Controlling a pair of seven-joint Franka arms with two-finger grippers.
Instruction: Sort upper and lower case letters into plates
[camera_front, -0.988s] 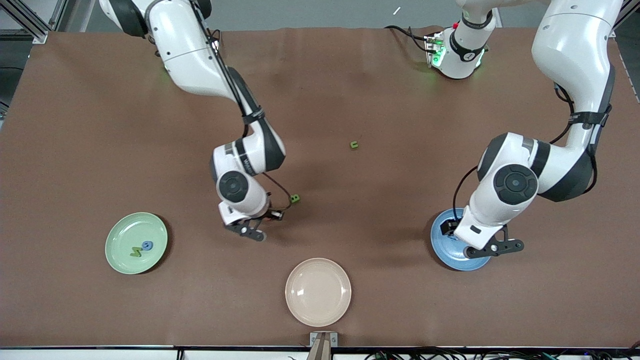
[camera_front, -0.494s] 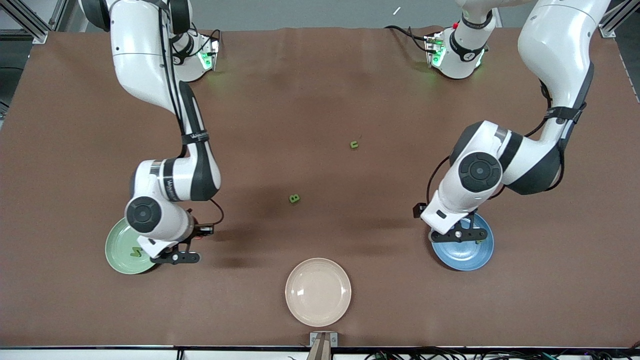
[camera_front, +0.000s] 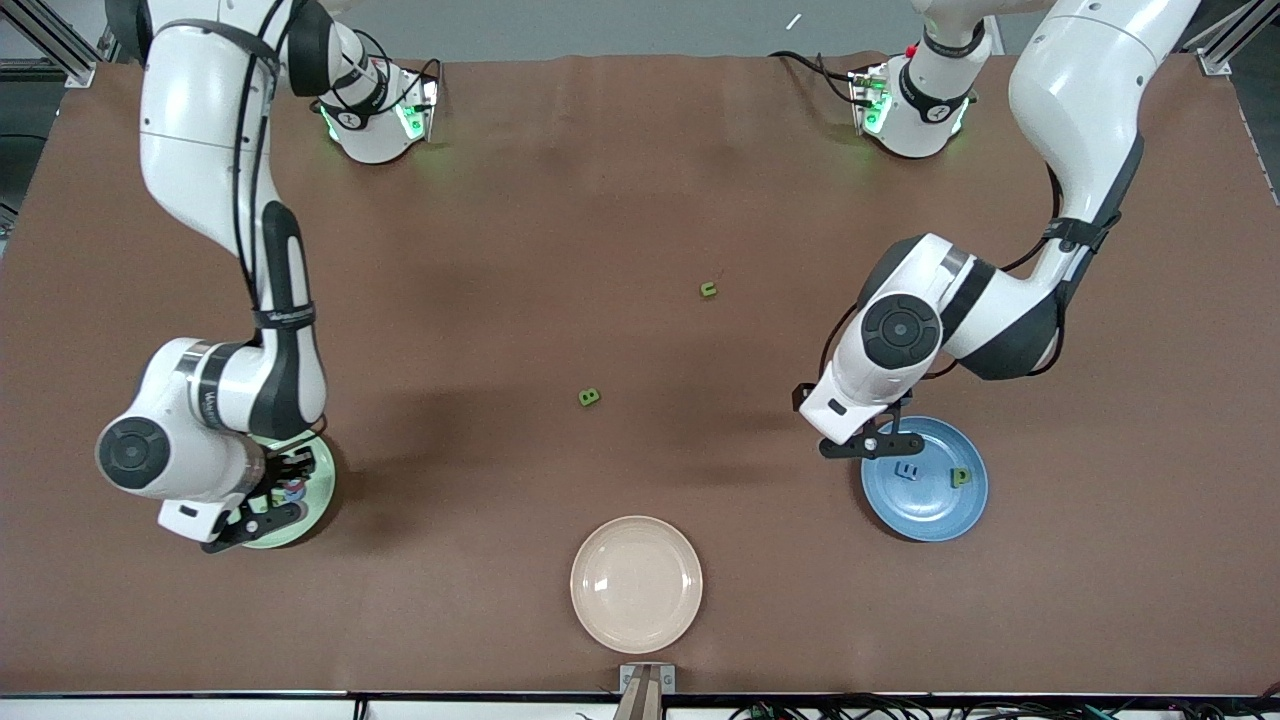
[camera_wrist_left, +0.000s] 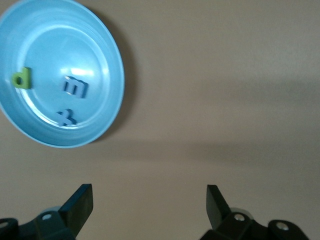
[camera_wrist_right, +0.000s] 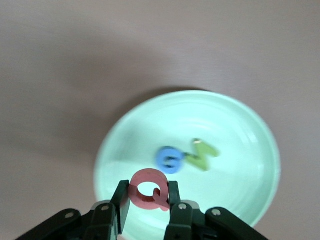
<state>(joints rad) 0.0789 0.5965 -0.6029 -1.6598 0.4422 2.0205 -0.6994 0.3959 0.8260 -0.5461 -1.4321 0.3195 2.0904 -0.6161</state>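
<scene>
The right arm reaches down from its base along the right arm's end of the table, elbow bent, wrist dropped over the green plate. The right gripper hangs above that plate with its fingers closed on a red letter. In the plate beneath it lie a blue letter and a green zigzag letter, touching each other near the plate's middle.

Using the cream plate as the landmark: it sits at the table edge closest to the front camera, between the two coloured plates. A green B lies farther from the front camera than the cream plate, on bare table, and a small green n lies farther still, well apart from the B.

The left arm folds down from its base, its forearm angled toward the middle of the table. The left gripper hangs over bare table beside the blue plate, fingers spread wide and holding nothing. In the blue plate lie a blue m, a green P beside it, and another blue letter whose shape is unclear.
</scene>
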